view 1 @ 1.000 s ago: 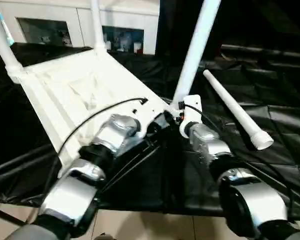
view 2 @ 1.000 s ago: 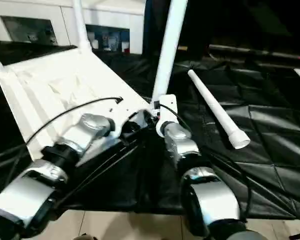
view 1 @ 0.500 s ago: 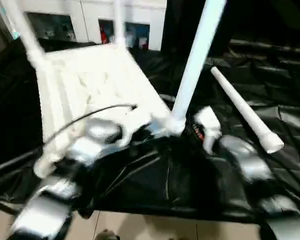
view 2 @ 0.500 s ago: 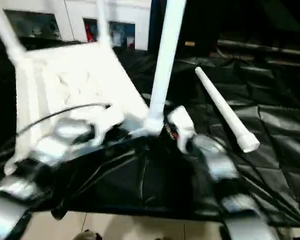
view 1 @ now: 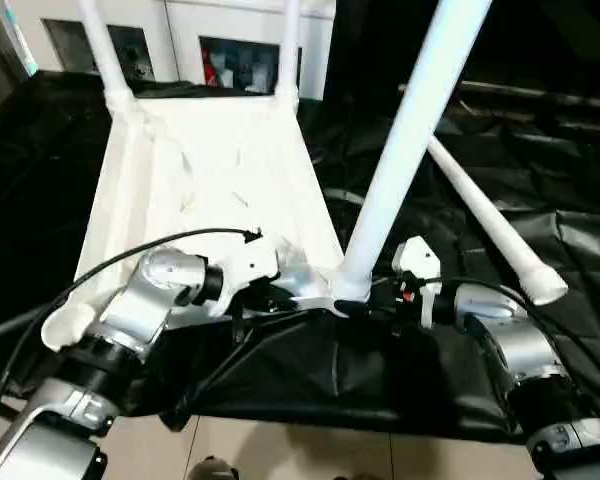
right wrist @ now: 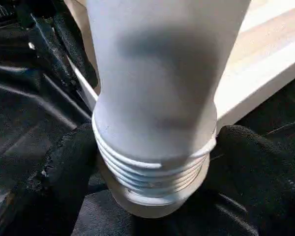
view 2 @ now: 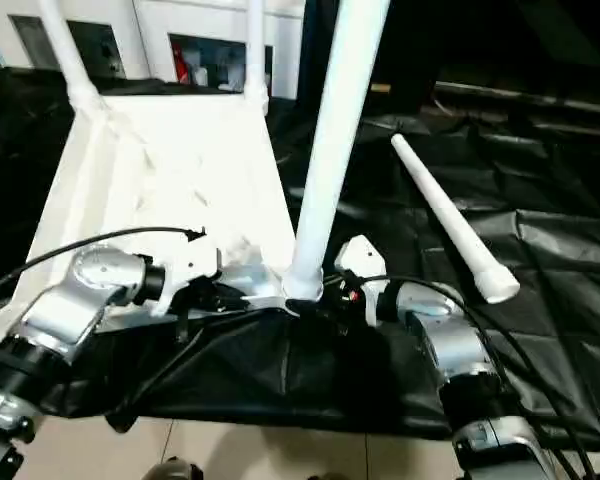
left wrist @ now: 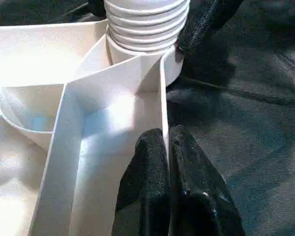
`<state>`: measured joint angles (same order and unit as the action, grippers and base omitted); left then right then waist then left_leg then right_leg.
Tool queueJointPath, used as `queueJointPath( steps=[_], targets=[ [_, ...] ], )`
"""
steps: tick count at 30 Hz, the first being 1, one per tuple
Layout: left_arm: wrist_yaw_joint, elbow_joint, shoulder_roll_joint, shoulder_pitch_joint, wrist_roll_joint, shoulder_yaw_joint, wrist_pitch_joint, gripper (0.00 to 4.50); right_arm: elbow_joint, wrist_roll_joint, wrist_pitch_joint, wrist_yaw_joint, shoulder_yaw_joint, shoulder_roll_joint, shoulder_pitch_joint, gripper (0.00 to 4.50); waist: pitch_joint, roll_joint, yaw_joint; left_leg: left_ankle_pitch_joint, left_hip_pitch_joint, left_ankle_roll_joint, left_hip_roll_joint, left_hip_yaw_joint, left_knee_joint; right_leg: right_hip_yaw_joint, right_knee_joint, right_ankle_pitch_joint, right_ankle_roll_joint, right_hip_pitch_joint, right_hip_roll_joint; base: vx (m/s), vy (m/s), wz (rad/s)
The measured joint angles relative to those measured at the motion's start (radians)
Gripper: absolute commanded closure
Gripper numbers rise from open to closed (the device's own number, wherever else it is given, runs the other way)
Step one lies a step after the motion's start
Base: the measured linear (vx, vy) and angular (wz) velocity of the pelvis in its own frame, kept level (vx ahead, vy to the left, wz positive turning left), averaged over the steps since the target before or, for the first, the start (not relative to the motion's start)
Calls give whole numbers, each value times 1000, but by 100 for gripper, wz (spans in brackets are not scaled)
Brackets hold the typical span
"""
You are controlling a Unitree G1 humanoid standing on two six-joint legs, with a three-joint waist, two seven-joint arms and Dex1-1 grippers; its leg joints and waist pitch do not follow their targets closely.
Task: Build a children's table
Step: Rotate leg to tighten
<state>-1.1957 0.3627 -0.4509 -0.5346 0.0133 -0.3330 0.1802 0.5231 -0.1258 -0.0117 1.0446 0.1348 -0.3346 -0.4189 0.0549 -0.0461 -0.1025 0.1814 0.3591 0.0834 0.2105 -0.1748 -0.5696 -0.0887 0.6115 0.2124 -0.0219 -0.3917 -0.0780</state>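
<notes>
The white plastic rectangular table top [view 1: 210,190] lies upside down on the black-draped surface [view 2: 540,270], ribbed underside up, so its round corner sockets face upward to take legs. Two long white tapered legs already stand in the far sockets, at about 11 and 12 o'clock in the head views. A third white leg [view 1: 405,140] stands in the near corner socket [left wrist: 152,64] at the middle of the scene, its ribbed threaded base showing above the socket rim, so it seems not yet fully seated.

The left end effector [left wrist: 168,147] is closed on a thin upright rib of the table top just beside that socket, probably to stop the top turning or sliding while the leg is worked in. The right end effector [right wrist: 152,162] has one black finger either side of the leg's threaded base, clasping it low down where twisting force goes straight into the socket.

The fourth white tapered leg [view 2: 445,220] lies loose on the surface toward 2 o'clock, well apart from the top, waiting for the empty near-left socket [view 1: 65,325].
</notes>
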Motion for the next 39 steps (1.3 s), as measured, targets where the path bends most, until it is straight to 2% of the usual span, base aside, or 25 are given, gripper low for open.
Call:
queueJointPath(
  steps=[6,14,15,19,21,24,31,35,36,39],
  targets=[
    [-2,-12,-5,7,0,0,6,450,-3,-29,-9,2,-3,2,0,26,0,0,0,-1,0,0,0,0,-1,0,2,0,0,0,0,0,0,0],
    [-4,-14,-4,9,0,-1,9,450,-8,-29,2,12,-5,2,-2,26,0,-2,-2,-1,1,0,0,0,-3,1,4,0,0,-1,0,0,0,0],
    [-4,-14,-4,9,0,-1,9,450,-8,-29,2,12,-5,2,-2,52,0,-2,-2,-1,1,0,0,0,-3,1,4,0,0,-1,0,0,0,0],
    [-1,-14,-4,9,1,-1,9,450,-7,-29,2,16,0,5,-3,65,0,-2,-2,-1,1,0,0,1,-5,1,6,0,0,-1,0,0,0,0],
    [-1,-14,-4,9,2,-1,9,450,-5,-30,2,15,0,9,-5,102,0,-2,-2,-1,1,0,0,1,-7,1,8,0,0,-1,0,0,0,0],
    [2,-14,-5,9,3,-1,9,450,-5,-30,1,20,2,13,-5,112,0,-2,-2,-1,1,0,1,1,-9,1,11,0,0,-2,0,0,0,0],
    [16,-11,2,9,10,-1,10,450,-5,-35,-10,-10,-1,36,1,170,0,-2,0,-1,7,0,2,2,-19,2,20,0,0,-8,0,0,0,0],
    [101,49,56,-14,26,10,32,450,29,-22,-8,-145,-30,94,8,172,-1,-3,3,-1,5,4,2,2,-20,3,21,-4,-1,-6,0,0,0,0],
    [176,97,101,-44,45,14,54,450,70,-8,-10,-266,-61,137,-12,172,-1,-4,7,-2,4,5,2,2,-20,4,21,-7,-2,-5,0,-51,0,-1],
    [284,172,178,-89,65,16,85,450,128,6,-27,-447,-98,202,-47,173,-2,-4,13,-2,-1,6,-1,2,-20,9,20,-12,0,-3,0,-42,3,-1]
  ],
)
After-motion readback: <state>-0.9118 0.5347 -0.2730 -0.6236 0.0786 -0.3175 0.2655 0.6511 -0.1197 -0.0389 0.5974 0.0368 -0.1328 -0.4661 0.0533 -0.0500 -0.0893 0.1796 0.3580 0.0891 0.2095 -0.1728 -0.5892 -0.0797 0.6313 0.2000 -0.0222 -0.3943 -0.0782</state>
